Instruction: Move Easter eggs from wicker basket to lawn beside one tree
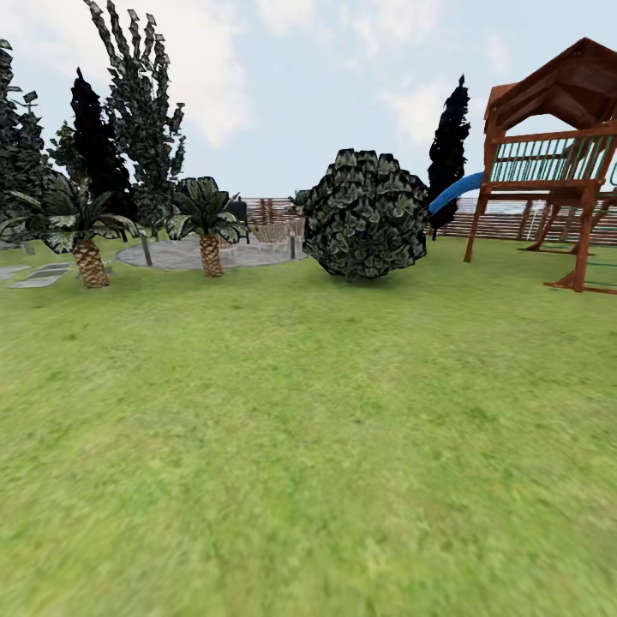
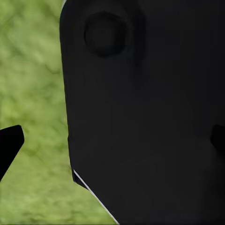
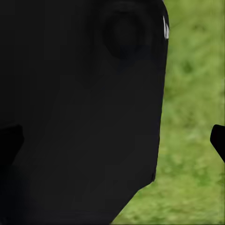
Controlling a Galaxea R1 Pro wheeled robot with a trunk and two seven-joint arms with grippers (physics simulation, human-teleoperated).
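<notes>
Left fingers (image 2: 8, 145) and right fingers (image 3: 218, 140) spread apart, empty over lawn (image 2: 33, 93), round bush (image 1: 365, 214) ahead.

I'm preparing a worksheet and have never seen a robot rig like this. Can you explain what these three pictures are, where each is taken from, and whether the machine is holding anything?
These are simulator renders from a wheeled two-armed robot. The head camera looks across the lawn to a round bush, two short palms, a paved patch and a wooden play tower with a blue slide. The other two pictures come from cameras near each arm's fingers: each shows a dark robot part against grass, with dark finger tips at the edges. I cannot tell whether the fingers are open, and nothing held is visible.
</notes>
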